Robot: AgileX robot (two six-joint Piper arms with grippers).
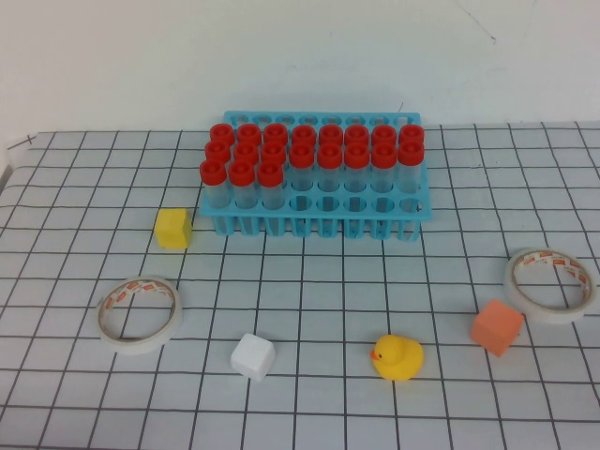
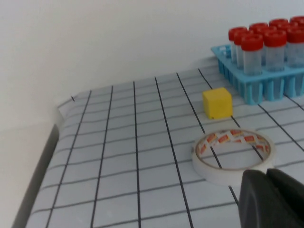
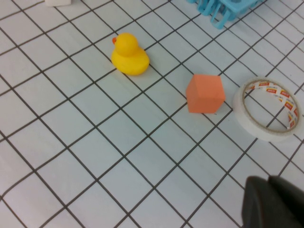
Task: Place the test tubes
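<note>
A blue test-tube rack [image 1: 319, 211] stands at the back middle of the gridded table, holding several clear tubes with red caps [image 1: 302, 155]; part of its front row is empty. The rack's left end [image 2: 256, 80] also shows in the left wrist view. Neither arm appears in the high view. My left gripper [image 2: 267, 176] is shut and holds nothing, hovering near a tape roll [image 2: 233, 154]. My right gripper [image 3: 269, 183] is shut and empty too, above the table near the other tape roll [image 3: 268, 108].
On the table lie a yellow cube [image 1: 173, 228], a tape roll [image 1: 139, 312] at the left, a white cube [image 1: 253, 356], a yellow rubber duck [image 1: 397, 357], an orange cube [image 1: 496, 326] and a second tape roll [image 1: 551, 284] at the right.
</note>
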